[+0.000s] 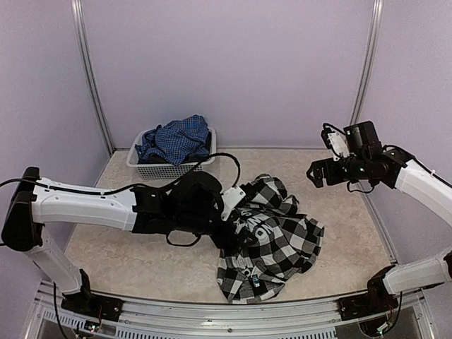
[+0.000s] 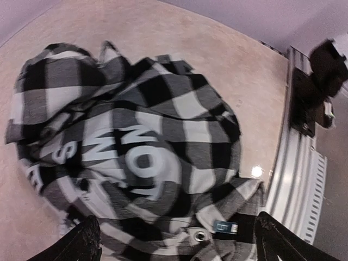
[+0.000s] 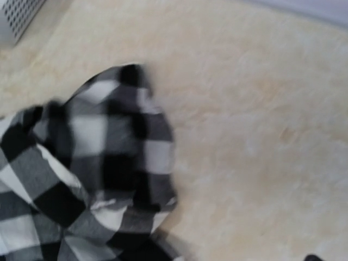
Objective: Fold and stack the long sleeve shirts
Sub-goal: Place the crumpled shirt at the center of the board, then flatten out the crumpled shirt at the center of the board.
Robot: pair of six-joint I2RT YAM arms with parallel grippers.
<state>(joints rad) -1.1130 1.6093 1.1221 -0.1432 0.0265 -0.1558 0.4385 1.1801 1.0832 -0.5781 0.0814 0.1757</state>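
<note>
Left fingers spread wide, holding nothing, hovering right over the crumpled check shirt at five o'clock on the bench. Right fingers wide open too, empty, out at two o'clock. Risk: a grab into that heap could snag several layers. Blue shirt sits bunched in the basket at eleven; sleeves impossible to pick out.

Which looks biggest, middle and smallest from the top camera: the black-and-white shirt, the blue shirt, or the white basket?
1. The black-and-white shirt, clearly largest.
2 and 3. The white basket and the blue shirt look about alike. The shirt is heaped in the basket and nearly covers it, so I won't rank them.
</note>
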